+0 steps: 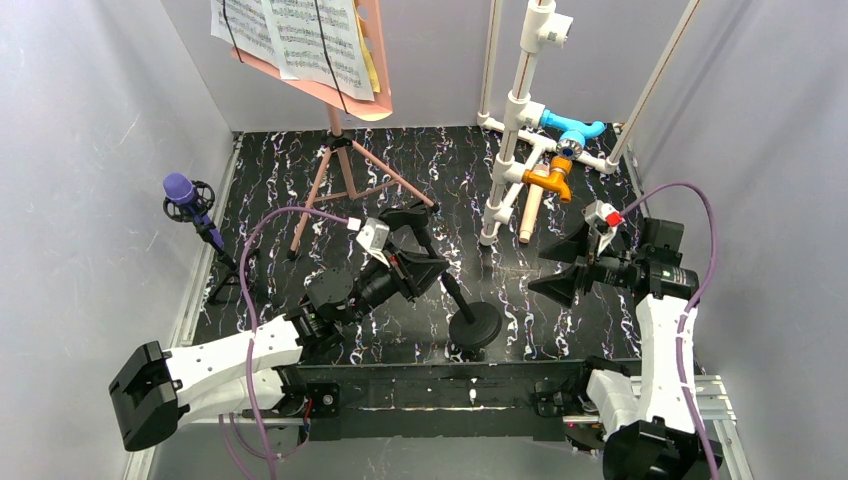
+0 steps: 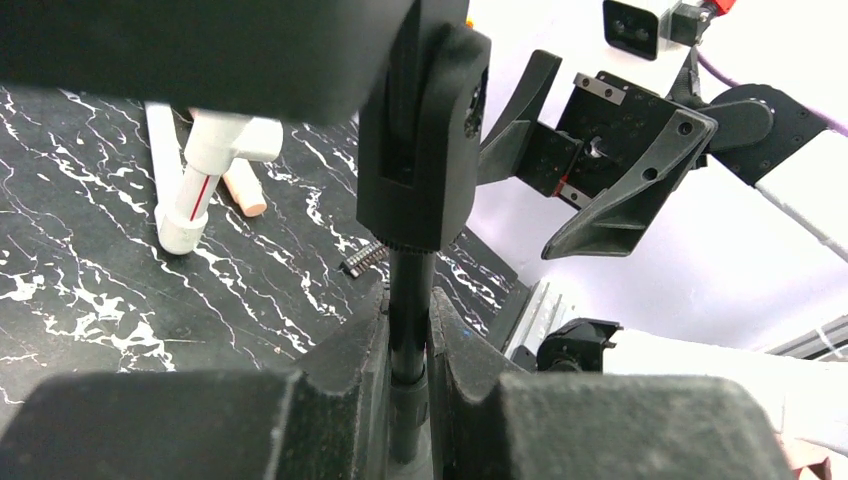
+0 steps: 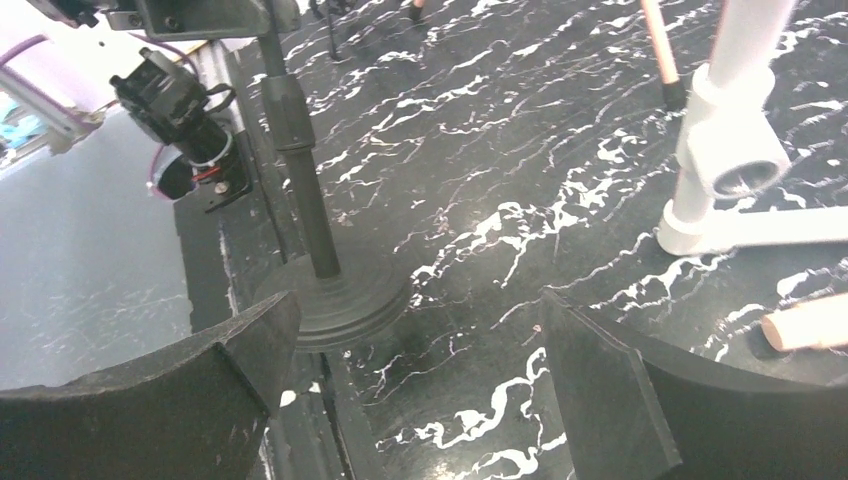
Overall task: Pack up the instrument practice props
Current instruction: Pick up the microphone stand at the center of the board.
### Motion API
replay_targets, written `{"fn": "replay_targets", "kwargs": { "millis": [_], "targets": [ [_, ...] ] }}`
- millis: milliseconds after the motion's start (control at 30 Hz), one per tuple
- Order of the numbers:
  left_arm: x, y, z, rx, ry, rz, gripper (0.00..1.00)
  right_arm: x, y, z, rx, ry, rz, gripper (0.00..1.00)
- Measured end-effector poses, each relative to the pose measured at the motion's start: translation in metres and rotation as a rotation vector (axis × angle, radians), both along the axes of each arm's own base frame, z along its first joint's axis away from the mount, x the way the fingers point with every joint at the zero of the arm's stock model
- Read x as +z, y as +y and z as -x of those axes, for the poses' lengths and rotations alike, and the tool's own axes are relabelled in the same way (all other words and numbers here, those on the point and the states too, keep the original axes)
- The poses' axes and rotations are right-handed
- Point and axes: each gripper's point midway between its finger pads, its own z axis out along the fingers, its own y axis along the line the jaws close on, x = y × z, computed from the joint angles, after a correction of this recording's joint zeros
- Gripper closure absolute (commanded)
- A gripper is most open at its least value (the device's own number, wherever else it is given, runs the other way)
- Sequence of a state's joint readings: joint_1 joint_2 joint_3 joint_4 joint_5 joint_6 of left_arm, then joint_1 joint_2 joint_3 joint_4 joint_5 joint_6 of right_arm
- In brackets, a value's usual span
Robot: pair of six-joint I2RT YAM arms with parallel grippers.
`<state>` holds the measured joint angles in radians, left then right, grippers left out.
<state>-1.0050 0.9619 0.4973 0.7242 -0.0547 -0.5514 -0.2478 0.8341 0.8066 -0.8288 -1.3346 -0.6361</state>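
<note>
Sheet-music holder (image 1: 370, 108), pink, upright on tripod legs at the back of the black marbled surface (image 1: 450, 170); printed music pages (image 1: 300, 30) on its face. Black pole stand (image 1: 474, 326), round base near the front edge: left gripper (image 1: 425, 245) clamped tight on the pole above the base. Right gripper (image 1: 555, 265) just right of the base, jaws spread wide, holding nothing. Purple microphone (image 1: 180, 190) on small black tripod (image 1: 228, 275), far left.
</note>
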Motion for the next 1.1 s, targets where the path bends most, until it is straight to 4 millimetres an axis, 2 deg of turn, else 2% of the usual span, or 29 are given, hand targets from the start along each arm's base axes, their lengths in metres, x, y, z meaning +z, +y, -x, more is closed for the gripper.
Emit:
{"fn": "replay_targets", "kwargs": {
  "millis": [100,233,467,633,867,1100],
  "targets": [
    [0.005,0.003,-0.001,0.015,0.007,0.021,1.0,0.004,0.008,0.001,0.046,0.018,0.002,0.02],
    [0.01,0.006,-0.002,0.031,0.017,0.044,1.0,-0.002,0.02,0.003,0.116,0.048,0.036,0.02],
    [0.011,0.009,-0.007,0.062,0.038,0.062,1.0,-0.015,0.042,0.023,0.273,0.073,0.123,0.02],
    [0.011,0.006,-0.009,0.063,0.039,0.057,1.0,-0.018,0.05,0.032,0.361,0.043,0.195,0.02],
    [0.021,-0.018,-0.014,0.034,0.015,0.031,1.0,-0.024,0.057,0.047,0.44,0.035,0.219,0.02],
    [0.038,-0.051,0.001,-0.04,-0.034,0.034,1.0,-0.02,0.058,0.049,0.447,0.008,0.216,0.03]
  ]
}}
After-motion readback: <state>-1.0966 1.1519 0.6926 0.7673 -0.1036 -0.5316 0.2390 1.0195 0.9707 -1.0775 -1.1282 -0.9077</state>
